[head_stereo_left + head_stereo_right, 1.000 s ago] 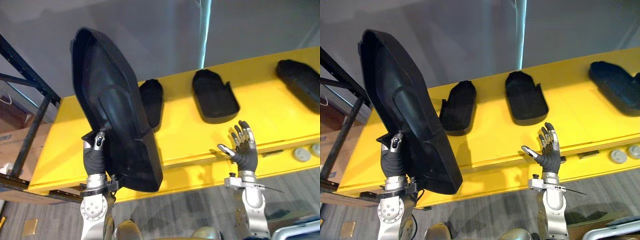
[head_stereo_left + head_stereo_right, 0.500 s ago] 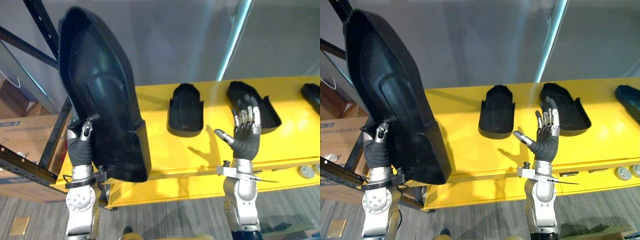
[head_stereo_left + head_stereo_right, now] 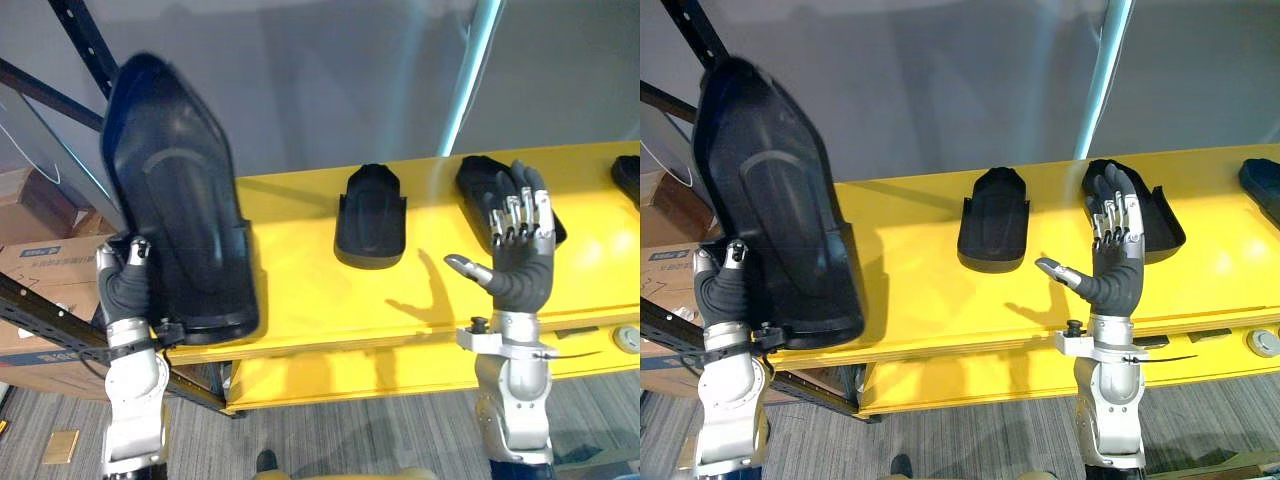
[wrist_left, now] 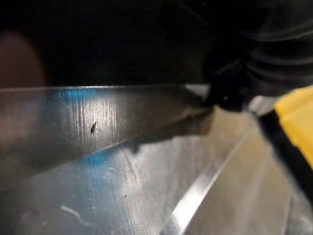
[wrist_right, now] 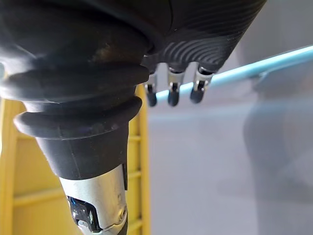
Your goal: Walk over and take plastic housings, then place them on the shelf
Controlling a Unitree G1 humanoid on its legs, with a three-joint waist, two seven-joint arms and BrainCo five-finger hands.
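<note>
One right hand (image 3: pixel 1118 272) upright, splayed, empty.

Held housing (image 3: pixel 180 230) black. Small housing (image 3: pixel 371 215) black. Table (image 3: pixel 300 300) yellow. Shelf frame (image 3: pixel 80 30) black. Carpet (image 3: pixel 350 440) grey, striped. Box (image 3: pixel 45 275) brown.

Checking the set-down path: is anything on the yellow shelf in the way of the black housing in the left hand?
Nothing visible. The left hand holds the large housing on end at the left end of the yellow shelf; the nearest small housing lies apart to its right, the open right hand farther right.
</note>
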